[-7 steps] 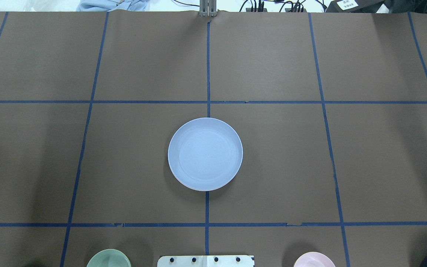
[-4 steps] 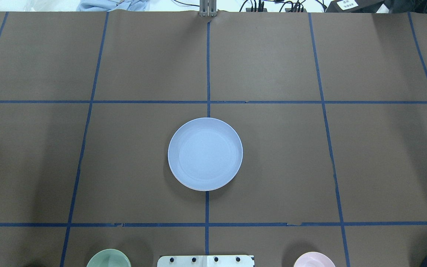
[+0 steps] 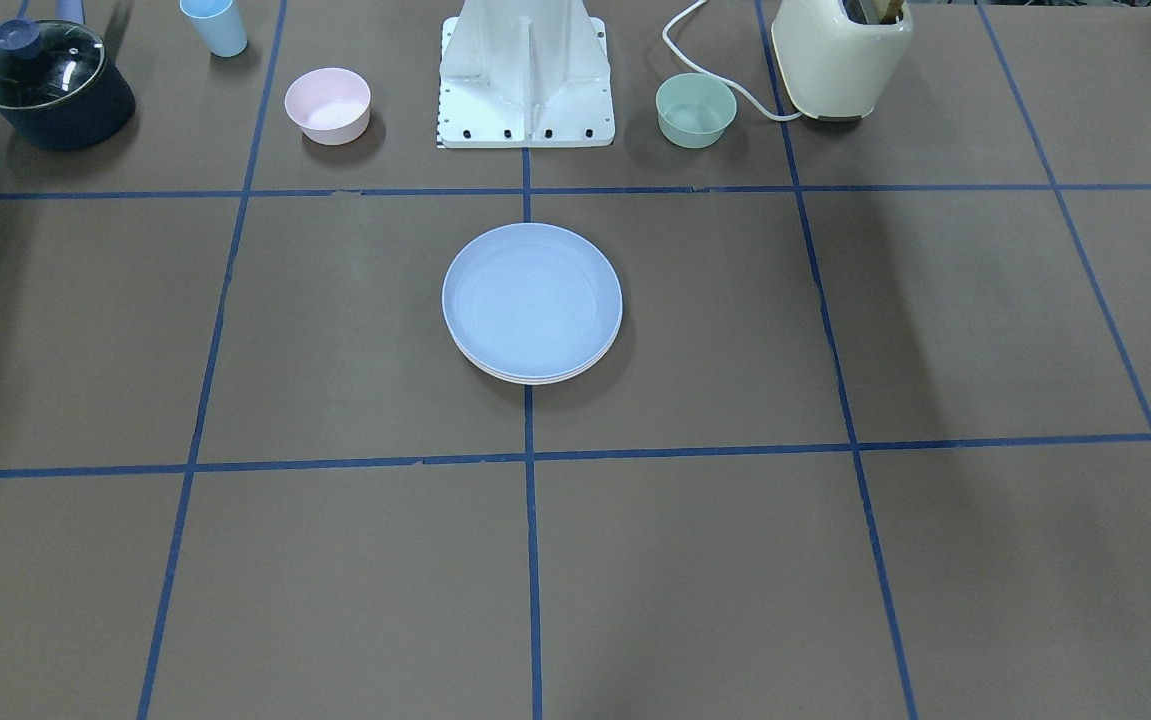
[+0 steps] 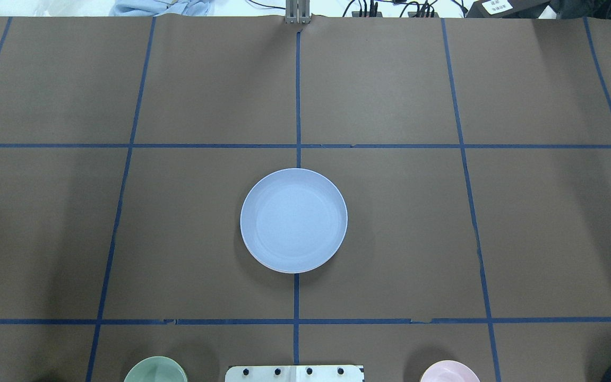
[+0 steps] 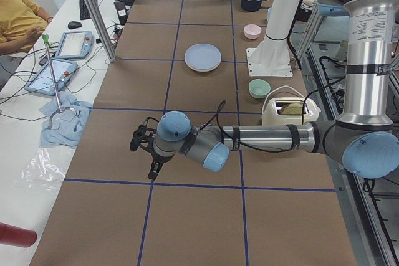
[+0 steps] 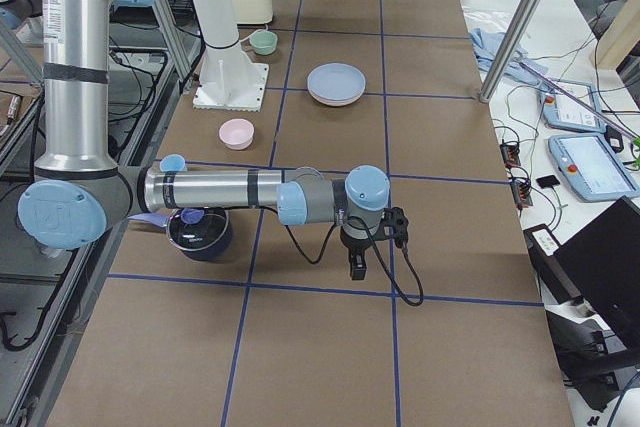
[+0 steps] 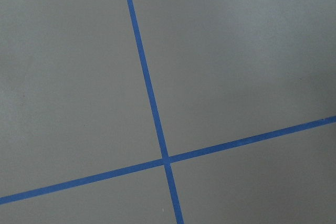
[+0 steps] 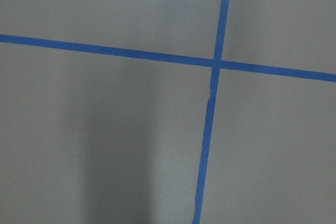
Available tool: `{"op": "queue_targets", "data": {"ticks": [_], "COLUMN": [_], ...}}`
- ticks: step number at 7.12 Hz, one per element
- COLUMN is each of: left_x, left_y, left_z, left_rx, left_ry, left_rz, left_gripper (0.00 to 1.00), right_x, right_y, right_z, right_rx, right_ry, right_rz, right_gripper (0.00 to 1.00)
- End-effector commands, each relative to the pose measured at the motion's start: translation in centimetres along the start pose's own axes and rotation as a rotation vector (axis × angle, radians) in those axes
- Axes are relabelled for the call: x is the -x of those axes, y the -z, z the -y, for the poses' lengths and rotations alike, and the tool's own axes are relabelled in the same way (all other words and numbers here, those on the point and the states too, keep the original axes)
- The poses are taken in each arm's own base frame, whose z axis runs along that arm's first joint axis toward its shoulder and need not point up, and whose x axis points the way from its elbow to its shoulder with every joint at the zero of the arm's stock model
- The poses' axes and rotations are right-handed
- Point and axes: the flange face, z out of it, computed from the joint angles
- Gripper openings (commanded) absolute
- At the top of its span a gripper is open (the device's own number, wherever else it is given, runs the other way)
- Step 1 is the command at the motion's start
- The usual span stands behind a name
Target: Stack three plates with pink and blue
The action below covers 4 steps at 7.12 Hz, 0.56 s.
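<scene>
A light blue plate (image 4: 293, 220) lies at the table's middle, on top of a stack. In the front-facing view (image 3: 532, 298) pale rims (image 3: 535, 379) of plates below it show at its near edge; their colours are hard to tell. The stack also shows in the left view (image 5: 202, 57) and the right view (image 6: 336, 82). My left gripper (image 5: 153, 171) hangs well above bare table far from the stack, toward the table's left end. My right gripper (image 6: 357, 269) hangs well above the table toward the right end. Both show only in the side views, so I cannot tell whether they are open or shut.
A small pink bowl (image 3: 327, 103) and a mint-green bowl (image 3: 695, 108) flank the robot base (image 3: 525, 75). A cream toaster (image 3: 840, 55), a lidded dark pot (image 3: 50, 85) and a blue cup (image 3: 215, 25) stand along the robot's side. An operator's desk with tablets (image 5: 62, 60) lies beyond the far edge.
</scene>
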Motion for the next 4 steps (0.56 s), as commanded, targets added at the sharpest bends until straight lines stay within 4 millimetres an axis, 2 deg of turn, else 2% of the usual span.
{"op": "queue_targets", "data": {"ticks": [1,4], "left_x": [-0.41,-0.35], "left_y": [0.47,0.49], "left_z": [-0.26,-0.47], "left_rx": [-0.008,-0.007], "left_ry": [-0.010,-0.006], "left_rz": [0.003,0.007], "left_gripper": [1.00,1.00], "right_x": [0.05,-0.11], "right_y": [0.05,-0.11], "right_z": [0.02,-0.02], "right_rx": [-0.001,0.002], "right_ry": [0.002,-0.001], "right_rz": [0.000,0.000], "right_gripper": [1.00,1.00]}}
